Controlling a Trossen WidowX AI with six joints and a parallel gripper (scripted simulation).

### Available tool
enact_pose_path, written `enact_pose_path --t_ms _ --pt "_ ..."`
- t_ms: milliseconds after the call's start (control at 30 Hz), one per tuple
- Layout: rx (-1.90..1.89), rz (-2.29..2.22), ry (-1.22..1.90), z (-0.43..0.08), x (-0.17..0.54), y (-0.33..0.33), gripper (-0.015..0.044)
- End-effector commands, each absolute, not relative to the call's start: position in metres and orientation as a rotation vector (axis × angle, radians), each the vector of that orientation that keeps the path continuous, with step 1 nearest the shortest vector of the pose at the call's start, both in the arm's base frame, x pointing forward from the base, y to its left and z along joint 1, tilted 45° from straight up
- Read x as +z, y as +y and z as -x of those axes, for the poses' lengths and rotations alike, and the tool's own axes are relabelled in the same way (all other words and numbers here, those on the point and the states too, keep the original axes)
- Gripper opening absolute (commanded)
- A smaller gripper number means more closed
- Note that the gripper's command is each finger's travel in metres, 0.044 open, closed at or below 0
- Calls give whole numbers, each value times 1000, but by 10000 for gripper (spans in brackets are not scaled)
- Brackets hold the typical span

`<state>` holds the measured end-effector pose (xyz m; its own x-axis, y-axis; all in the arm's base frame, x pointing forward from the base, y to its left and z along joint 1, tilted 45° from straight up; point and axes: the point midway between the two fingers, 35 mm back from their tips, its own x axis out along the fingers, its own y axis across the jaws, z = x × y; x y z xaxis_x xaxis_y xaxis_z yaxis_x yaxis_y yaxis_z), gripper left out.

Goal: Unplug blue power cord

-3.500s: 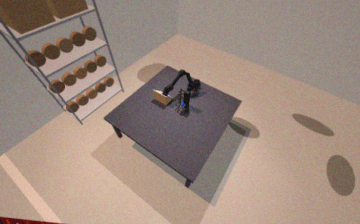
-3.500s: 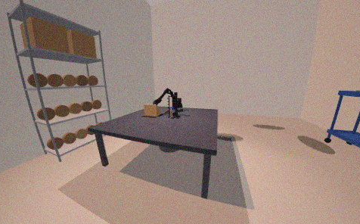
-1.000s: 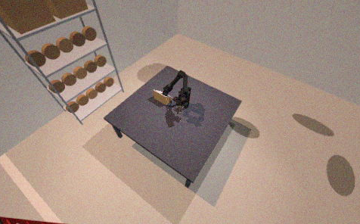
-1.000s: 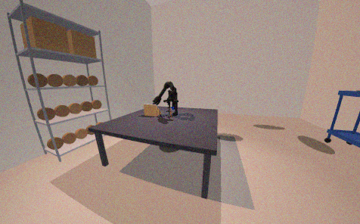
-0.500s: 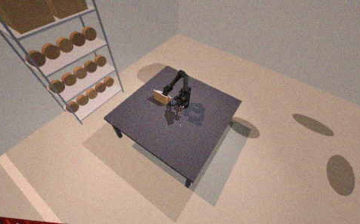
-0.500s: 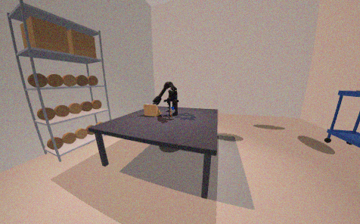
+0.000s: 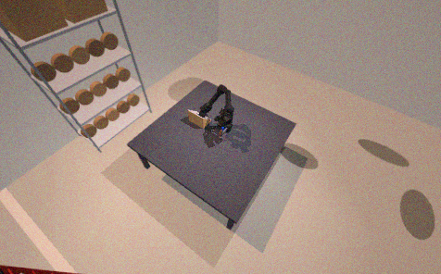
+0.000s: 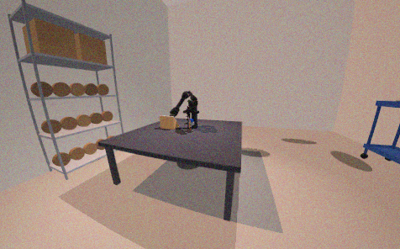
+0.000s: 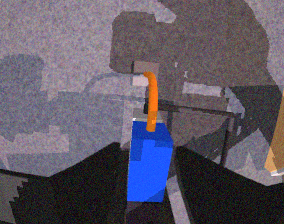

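Note:
My gripper is part open, pointing down low over the dark table. In the wrist view a blue plug lies between the two black fingers, with a narrow gap beside each fingertip; I see no grip on it. An orange cord comes off the plug's far end and bends over at its tip. The plug shows as a small blue spot in the top and exterior views. I cannot make out the power strip or tell whether the plug sits in it.
A tan box stands on the table beside the arm's base; its edge is at the wrist view's right. Thin dark bars or shadows cross beyond the plug. Shelves stand off to the left, away from the table.

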<state>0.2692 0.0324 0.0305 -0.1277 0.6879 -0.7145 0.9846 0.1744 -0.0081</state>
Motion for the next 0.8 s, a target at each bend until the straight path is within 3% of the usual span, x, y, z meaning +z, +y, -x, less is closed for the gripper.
enact_pose_path --t_ms 0,600,700,767 --pt "-673 -1579 1893 -266 33 37 160" --pt "-672 -1580 1893 -264 25 46 160" --pt "-671 -1573 1886 -266 26 44 81" --pt "-671 -1573 1886 -266 26 44 68"
